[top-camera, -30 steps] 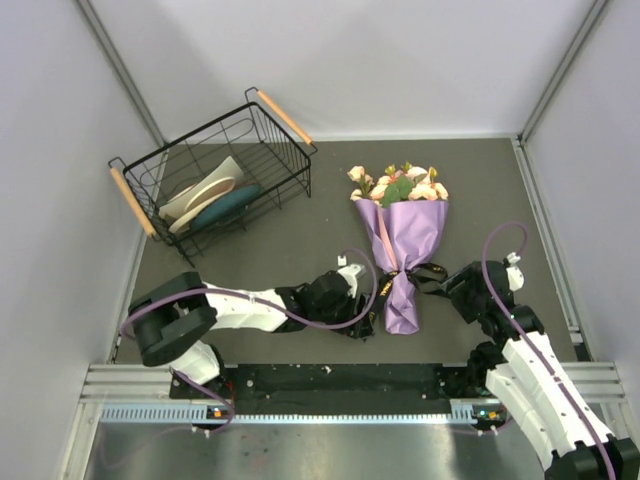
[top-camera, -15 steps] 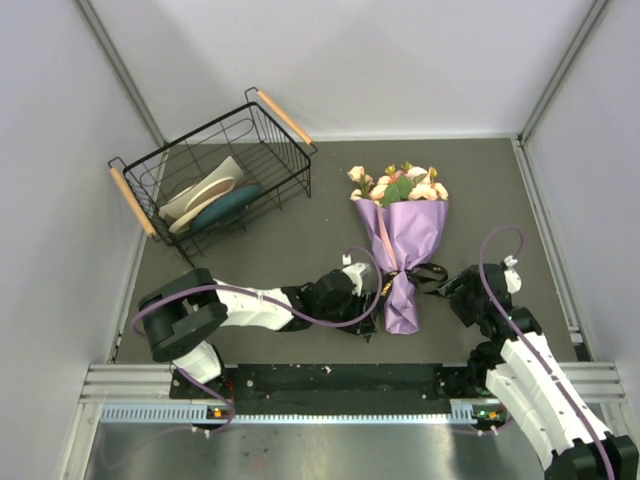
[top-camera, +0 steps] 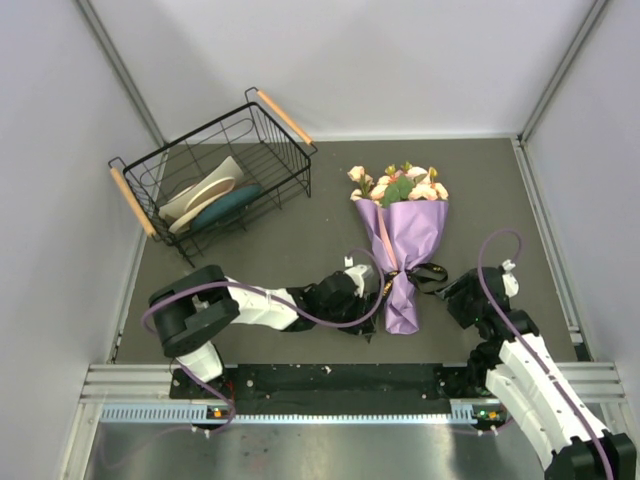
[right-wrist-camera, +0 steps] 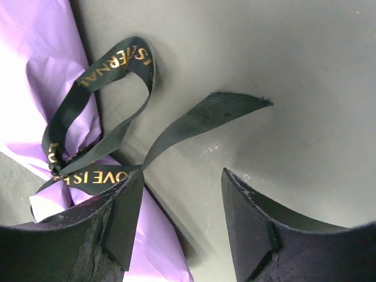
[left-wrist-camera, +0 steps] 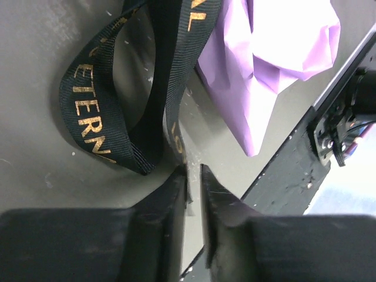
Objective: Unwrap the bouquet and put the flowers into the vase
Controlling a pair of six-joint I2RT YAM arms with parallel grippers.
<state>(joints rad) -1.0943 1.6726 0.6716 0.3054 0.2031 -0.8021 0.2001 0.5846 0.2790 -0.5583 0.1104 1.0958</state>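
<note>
Left fingers (left-wrist-camera: 161,202) narrow at ribbon (left-wrist-camera: 94,126) tail, grip unclear; right fingers (right-wrist-camera: 249,211) wide, ribbon ahead.

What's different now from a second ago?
The left gripper slid right to the tail of the black ribbon and narrowed its jaws to a slit, nothing visibly pinched yet. The right gripper crept slightly left, open. The bouquet and basket stayed put.

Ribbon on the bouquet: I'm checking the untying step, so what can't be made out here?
- Left wrist view: whether the left gripper pinches the ribbon; its tail ends right at the near-shut fingertips.
- Top view: the knot, too small to read.
- Stems: hidden inside the purple paper in every view.
- Vase: in no view.
</note>
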